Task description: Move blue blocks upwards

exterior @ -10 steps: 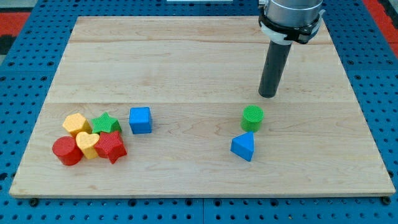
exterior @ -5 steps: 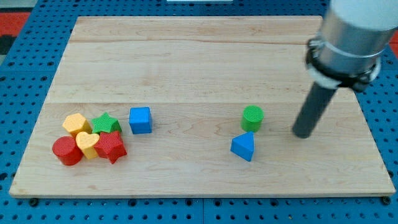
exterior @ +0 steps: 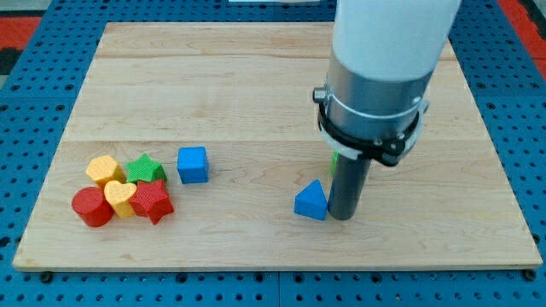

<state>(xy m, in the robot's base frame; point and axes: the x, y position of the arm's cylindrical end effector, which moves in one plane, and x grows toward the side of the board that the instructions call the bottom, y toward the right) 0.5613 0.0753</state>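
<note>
A blue triangular block (exterior: 310, 201) lies right of the board's middle, near the view's bottom. My tip (exterior: 341, 215) rests on the board right against the triangle's right side. A blue cube (exterior: 193, 165) stands at the left, next to a cluster of other blocks. A green cylinder (exterior: 334, 159) is almost wholly hidden behind my rod; only a sliver shows.
At the left lies a cluster: a yellow block (exterior: 104, 169), a green star (exterior: 146, 168), a red cylinder (exterior: 90, 207), a yellow heart (exterior: 121, 199) and a red star (exterior: 152, 200). The wooden board (exterior: 256, 77) lies on a blue pegboard.
My tip swung from the upper right, round the right of the green cylinder, down to the blue triangle's right side. The triangle has shifted a little to the left.
</note>
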